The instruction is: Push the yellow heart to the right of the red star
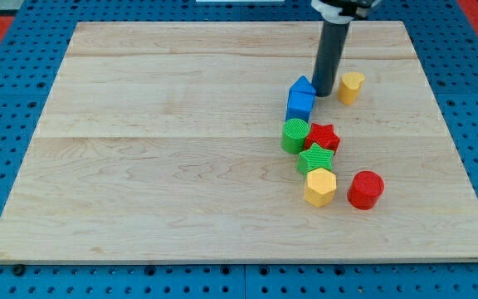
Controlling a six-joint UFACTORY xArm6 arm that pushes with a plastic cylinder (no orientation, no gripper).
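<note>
The yellow heart (351, 86) lies near the view's top right of the wooden board (181, 166). The red star (324, 137) lies below and left of it, in a cluster of blocks. My tip (324, 92) rests on the board between the blue block (301, 99) and the yellow heart, just left of the heart and close to the blue block's right side. The rod rises straight up out of the view's top.
A green cylinder (295, 134) touches the red star's left side. A green star (315, 158) sits just below the red star. A yellow hexagon (320, 187) and a red cylinder (365, 189) lie lower down. Blue pegboard (23, 274) surrounds the board.
</note>
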